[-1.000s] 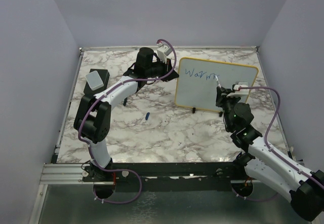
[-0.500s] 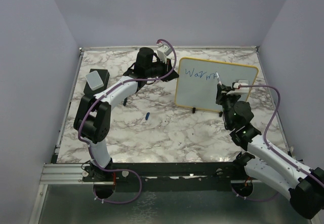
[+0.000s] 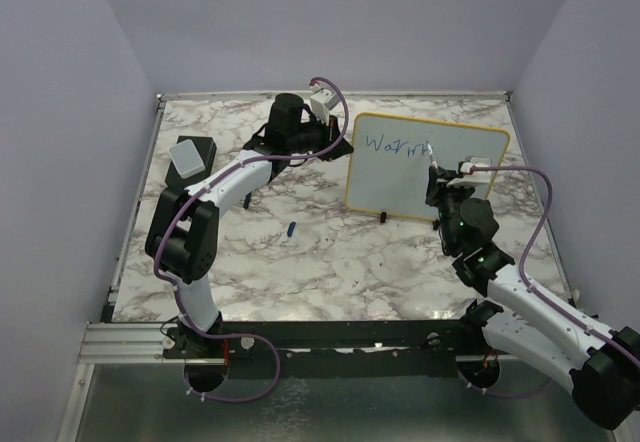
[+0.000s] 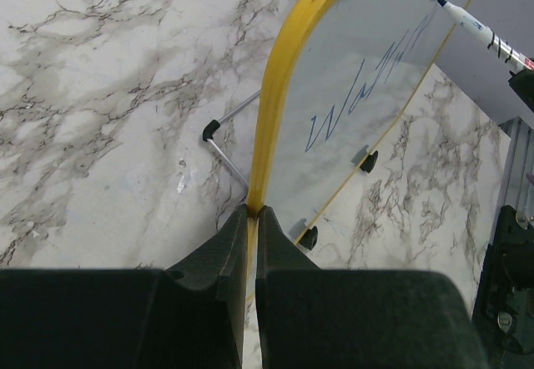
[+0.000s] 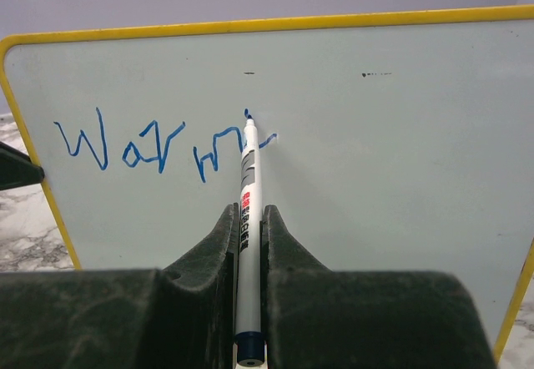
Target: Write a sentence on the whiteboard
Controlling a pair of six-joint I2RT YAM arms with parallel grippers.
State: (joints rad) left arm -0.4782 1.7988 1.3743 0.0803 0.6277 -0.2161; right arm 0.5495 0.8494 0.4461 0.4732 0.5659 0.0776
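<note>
The whiteboard [image 3: 450,187] stands upright on the marble table, yellow-framed. My left gripper [image 3: 346,150] is shut on its left frame edge; in the left wrist view the gripper [image 4: 251,212] pinches the yellow rim and the whiteboard [image 4: 304,177] slopes away. The sentence [image 5: 158,148] reads "Warm" in blue, with a fresh stroke beginning beside it. It also shows as the sentence [image 3: 395,147] from above. My right gripper [image 5: 248,212] is shut on a white marker [image 5: 248,181], whose blue tip touches the whiteboard [image 5: 392,177] just right of the last letter. From above, the right gripper [image 3: 437,184] stands before the board.
A grey-topped black eraser block [image 3: 190,154] lies at the far left. A small blue cap [image 3: 290,229] lies on the table in front of the left arm. The board's black feet [image 3: 381,218] rest on the marble. Purple walls enclose the table.
My right gripper has shifted slightly upward along the board with the marker, adding a short stroke after the last letter. The left arm and the board have stayed still.
</note>
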